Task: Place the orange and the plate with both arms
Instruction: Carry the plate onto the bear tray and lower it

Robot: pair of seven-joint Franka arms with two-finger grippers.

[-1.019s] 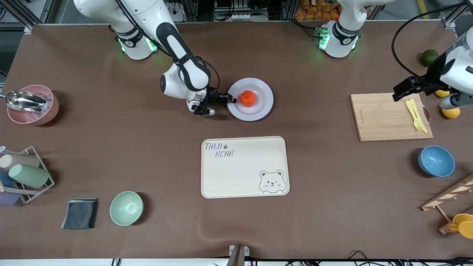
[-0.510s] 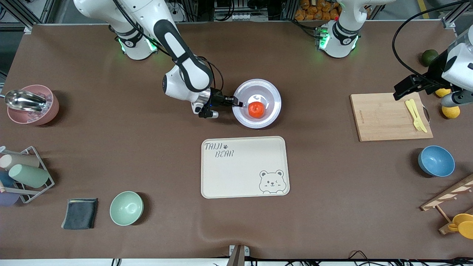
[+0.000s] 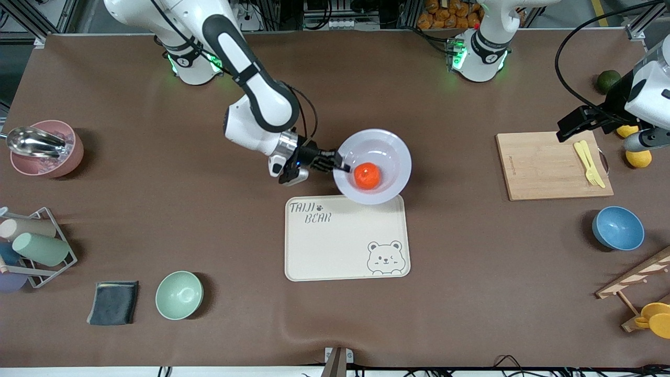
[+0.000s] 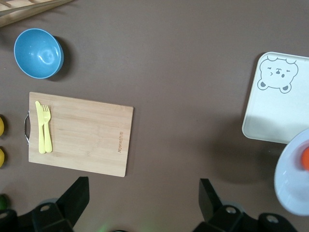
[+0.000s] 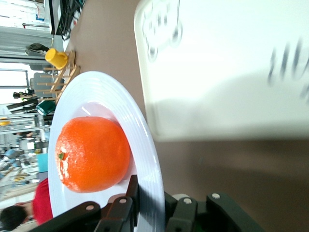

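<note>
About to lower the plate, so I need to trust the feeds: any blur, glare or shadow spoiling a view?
Right wrist view: cream bear-printed tray smeared, its lettering unreadable; small bright orange sharp. Front view: soft glare on glossy pale lavender plate, which shades the tray's edge. Left wrist view: sharp, plate's shadow on brown table.

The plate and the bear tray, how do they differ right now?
The plate is round, glossy and pale lavender-white; the bear tray is rectangular, matte and cream, with printed lettering and a bear face. The plate is clamped at its rim by the right gripper and held up over the tray's edge; the tray lies flat on the table. The plate carries the orange; the tray carries nothing. Both are shallow with raised rims.
</note>
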